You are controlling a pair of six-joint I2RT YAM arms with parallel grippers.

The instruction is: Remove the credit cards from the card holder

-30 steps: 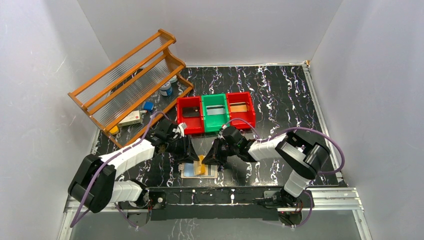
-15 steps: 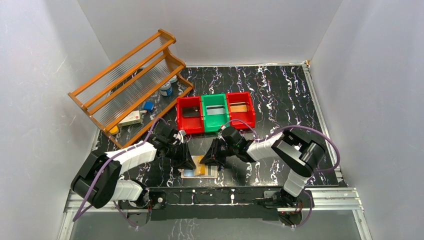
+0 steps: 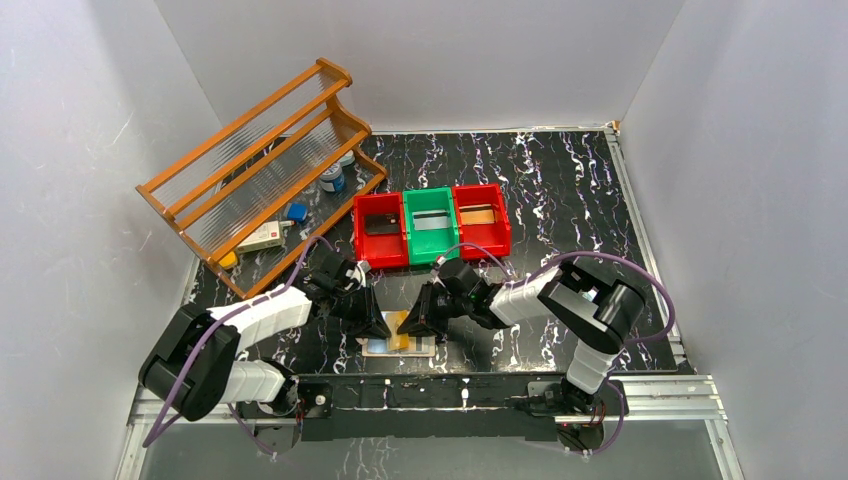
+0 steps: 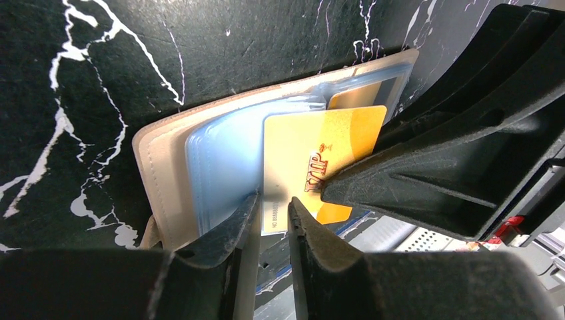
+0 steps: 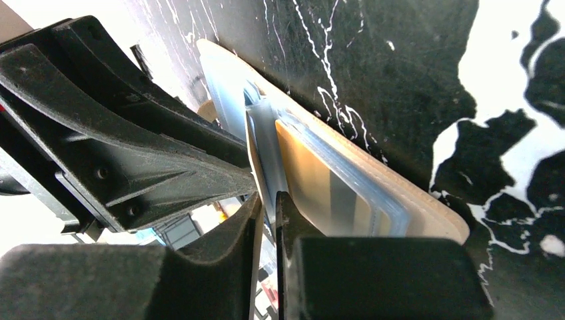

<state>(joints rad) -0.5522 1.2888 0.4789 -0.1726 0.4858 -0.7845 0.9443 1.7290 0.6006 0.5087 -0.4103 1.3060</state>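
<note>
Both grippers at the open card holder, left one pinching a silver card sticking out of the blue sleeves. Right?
No. The right gripper pinches an orange-gold card, not a silver one; the left wrist view shows it. The rest holds: the left gripper is at the open card holder too.

Tan card holder with pale blue glossy sleeves, orange-gold card with red lettering, black table veined with white marbling, two red bins, one green bin, dark card, silvery grey card, orange-brown wooden rack, purple cables, white-and-black arms, white walls.
</note>
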